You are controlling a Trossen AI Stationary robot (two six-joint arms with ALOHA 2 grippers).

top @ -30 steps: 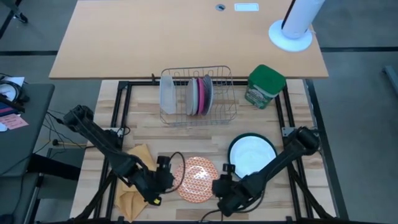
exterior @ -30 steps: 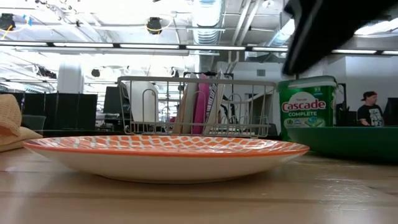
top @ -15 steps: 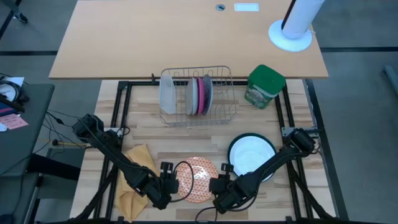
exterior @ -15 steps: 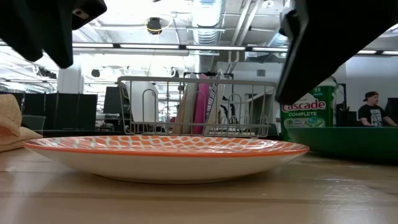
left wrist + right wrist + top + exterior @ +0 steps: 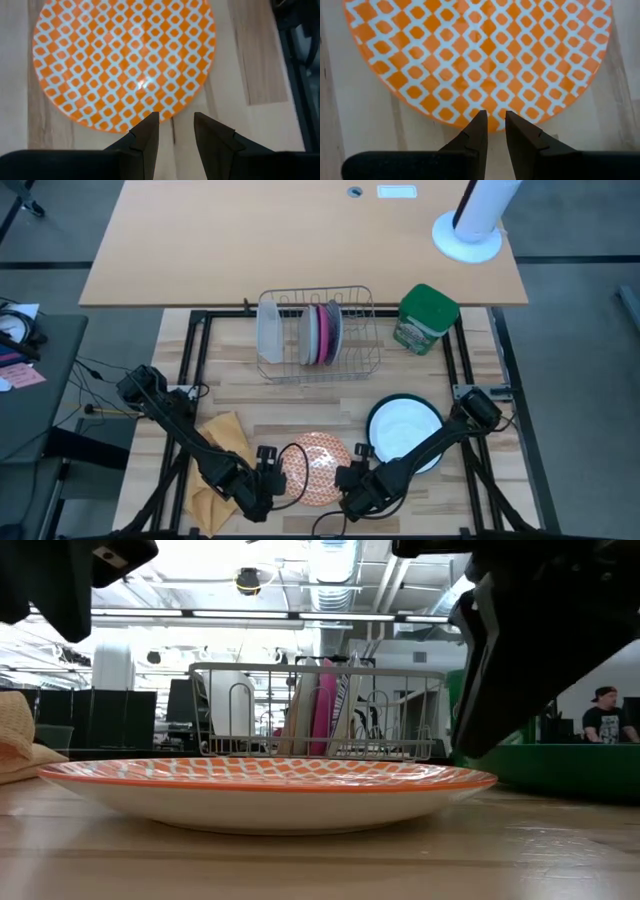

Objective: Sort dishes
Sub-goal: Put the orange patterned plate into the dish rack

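Grippers close in from both sides on the orange-and-white plate (image 5: pixel 313 465) lying flat near the table's front edge, the left gripper (image 5: pixel 173 131) and right gripper (image 5: pixel 493 123) each narrowly parted at its rim, probably to lift it toward the far rack (image 5: pixel 318 330).
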